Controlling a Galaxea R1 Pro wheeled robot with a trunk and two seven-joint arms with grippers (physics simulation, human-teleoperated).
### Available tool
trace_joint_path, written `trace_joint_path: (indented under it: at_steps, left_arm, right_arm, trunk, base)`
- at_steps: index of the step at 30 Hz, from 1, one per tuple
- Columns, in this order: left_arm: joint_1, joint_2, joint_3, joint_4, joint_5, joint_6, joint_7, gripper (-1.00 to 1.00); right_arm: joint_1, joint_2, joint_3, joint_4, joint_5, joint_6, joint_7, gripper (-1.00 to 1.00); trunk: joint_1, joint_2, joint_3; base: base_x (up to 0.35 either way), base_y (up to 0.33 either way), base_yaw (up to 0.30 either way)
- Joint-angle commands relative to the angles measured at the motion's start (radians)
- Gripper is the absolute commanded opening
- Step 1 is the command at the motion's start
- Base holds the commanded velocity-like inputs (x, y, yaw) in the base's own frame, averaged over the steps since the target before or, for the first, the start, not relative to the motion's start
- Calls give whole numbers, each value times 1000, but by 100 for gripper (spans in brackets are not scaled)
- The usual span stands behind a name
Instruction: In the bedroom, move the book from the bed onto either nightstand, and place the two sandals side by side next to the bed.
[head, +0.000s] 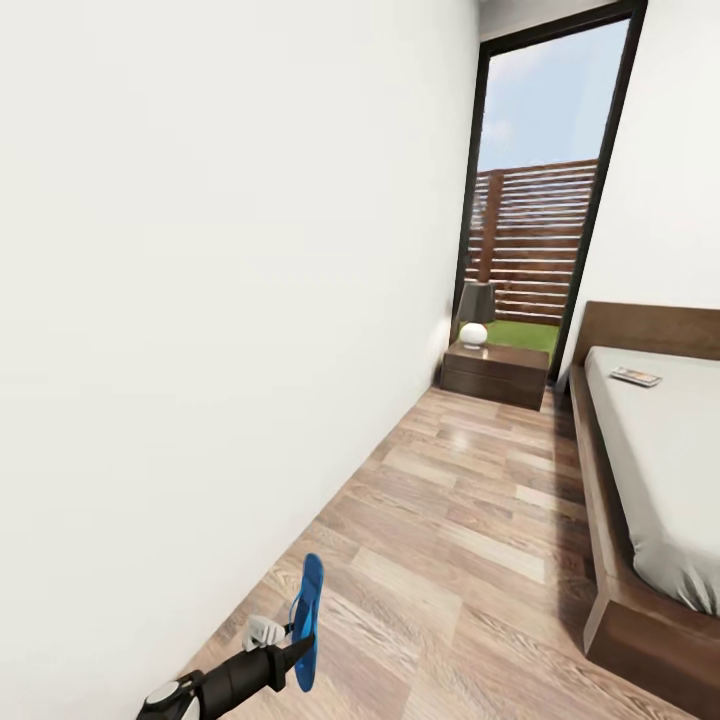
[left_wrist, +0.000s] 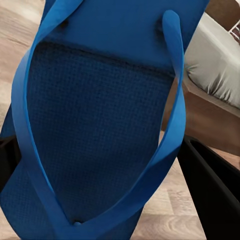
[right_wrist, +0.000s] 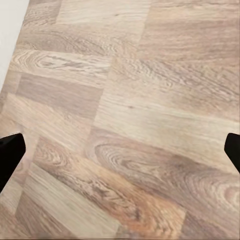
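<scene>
scene: narrow strip of bedroom (head: 200, 300) between white wall and bed (head: 650, 450); wood-plank floor (head: 470, 520) runs to a tall window at the far end
left tool (head: 297, 640): low in head view, closed on a blue sandal (head: 308, 620), clamping it edge-on so it stands upright above the floor
left wrist view: sandal (left_wrist: 100, 135) sits right up against the lens, straps facing the camera, dark tool fingers (left_wrist: 212, 185) flank it on both sides; bed corner visible behind
right tool (right_wrist: 120, 150): two dark tips at opposite edges of its wrist view, spread wide, nothing between them, bare floor (right_wrist: 130, 100) below
book (head: 636, 377): lying flat on the mattress near the headboard, not yet moved
nightstand (head: 497, 373): far end by the window, small lamp (head: 476, 312) on top, just beside the bed head
second sandal: can't place it from these frames
progress guess: one sandal in transit, book step untouched
risk 1: sandal is pinched by its thin edge and soft rubber flexes, so it could twist or slip out during travel or on a sudden stop
risk 2: released while upright, it may tip and land strap-down or skewed, not side by side with its pair
risk 3: tight corridor, left arm close to wall, base close to the bed frame; a turn could knock either
risk 4: lamp takes part of the nightstand top, a careless book drop could bump it
</scene>
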Motion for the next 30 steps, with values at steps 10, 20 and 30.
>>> trace_joint_path:
  at_steps: [10, 20, 30]
  left_arm:
    - [-1, 7, 1, 2, 1, -9, -2, -100]
    - [1, 6, 1, 8, 2, -9, 15, -100]
    - [1, 7, 4, 12, 2, -10, 16, -100]
  right_arm:
    - [-1, 0, -5, 2, 14, -19, 16, 100]
    - [-1, 0, -7, 25, 11, -20, 16, 100]
    - [-1, 0, -7, 42, 11, -20, 16, 100]
  trunk:
    - [-39, 70, 30]
    - [-77, 140, 62]
    - [-115, 210, 93]
  base:
    - [0, 0, 0]
    - [0, 0, 0]
    - [0, 0, 0]
